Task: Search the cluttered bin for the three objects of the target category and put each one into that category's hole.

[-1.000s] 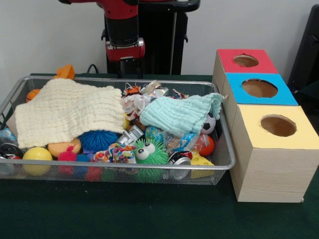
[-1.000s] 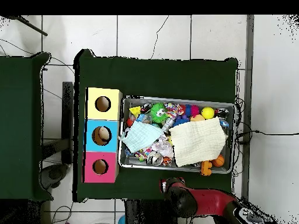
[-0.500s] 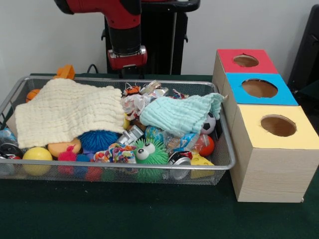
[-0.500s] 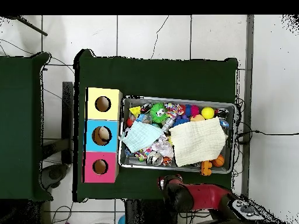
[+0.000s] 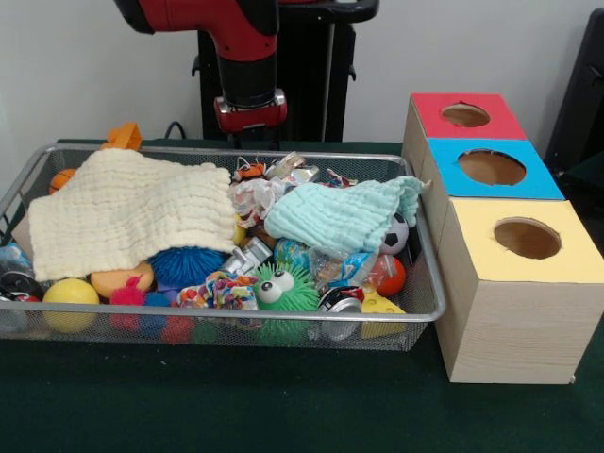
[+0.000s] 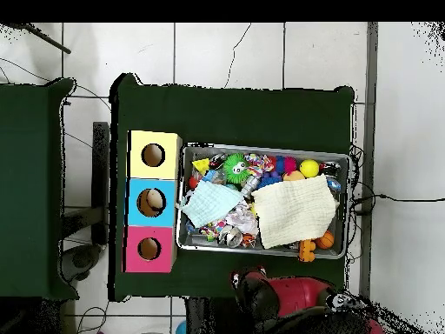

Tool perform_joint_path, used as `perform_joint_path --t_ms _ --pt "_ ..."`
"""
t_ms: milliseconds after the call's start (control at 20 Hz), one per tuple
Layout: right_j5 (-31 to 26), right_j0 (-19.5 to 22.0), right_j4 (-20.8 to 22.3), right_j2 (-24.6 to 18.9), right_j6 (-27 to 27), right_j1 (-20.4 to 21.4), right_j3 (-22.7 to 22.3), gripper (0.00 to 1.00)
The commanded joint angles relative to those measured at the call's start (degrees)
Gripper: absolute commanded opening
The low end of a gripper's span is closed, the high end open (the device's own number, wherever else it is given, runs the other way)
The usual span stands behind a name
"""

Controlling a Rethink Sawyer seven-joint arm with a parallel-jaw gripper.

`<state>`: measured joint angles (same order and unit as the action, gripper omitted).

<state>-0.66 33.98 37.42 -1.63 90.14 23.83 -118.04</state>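
One wire bin (image 5: 429, 283) sits on the green surface (image 5: 283, 406), with three boxes in a row at its 3 o'clock in the front view: red (image 5: 464, 115), blue (image 5: 491, 168) and yellow (image 5: 527, 241), each with one round hole in its top. In the overhead view the same three run yellow (image 6: 154, 155) at 12 o'clock, blue (image 6: 153, 202) in the middle, red (image 6: 149, 248) at 6 o'clock.

Two cloths lie on the clutter: a cream cloth (image 5: 127, 212) toward 9 o'clock and a mint cloth (image 5: 344, 215) toward 3 o'clock, apart from each other. Along the bin's near edge lie one yellow ball (image 5: 69, 294), one blue spiky ball (image 5: 184, 265), one green fuzzy toy (image 5: 281, 288) with two eyes, one red ball (image 5: 389, 275) and one soccer ball (image 5: 395, 233) half under the mint cloth. One orange toy (image 5: 124, 136) pokes up over the bin's far rim at 11 o'clock.

The arm's red wrist (image 5: 250, 104) hangs behind the far rim at 12 o'clock. The end effector is hidden behind the clutter, so I cannot tell whether it is open or holding anything. Which things belong to the target category cannot be told.
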Motion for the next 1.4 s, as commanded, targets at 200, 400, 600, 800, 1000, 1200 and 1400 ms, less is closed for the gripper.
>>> perform_joint_path --t_ms 200,400,600,800,1000,1200,1400 --pt "6.61 -1.03 1.2 0.81 6.93 -4.03 8.79 1.0" --pt "7.14 -1.19 1.09 1.14 6.75 -4.58 8.93 1.0" --pt "8.32 -1.54 0.84 1.55 6.83 -6.15 9.74 1.0" --pt "8.98 -1.82 0.3 1.99 7.06 -7.47 10.32 1.0" --pt "9.99 -2.32 0.32 2.55 7.09 -8.24 10.79 1.0" --pt "8.05 -2.51 -0.02 2.28 6.91 -5.29 8.99 1.0" --pt "-1.11 -0.44 -1.75 -1.65 5.19 5.9 1.93 1.0"
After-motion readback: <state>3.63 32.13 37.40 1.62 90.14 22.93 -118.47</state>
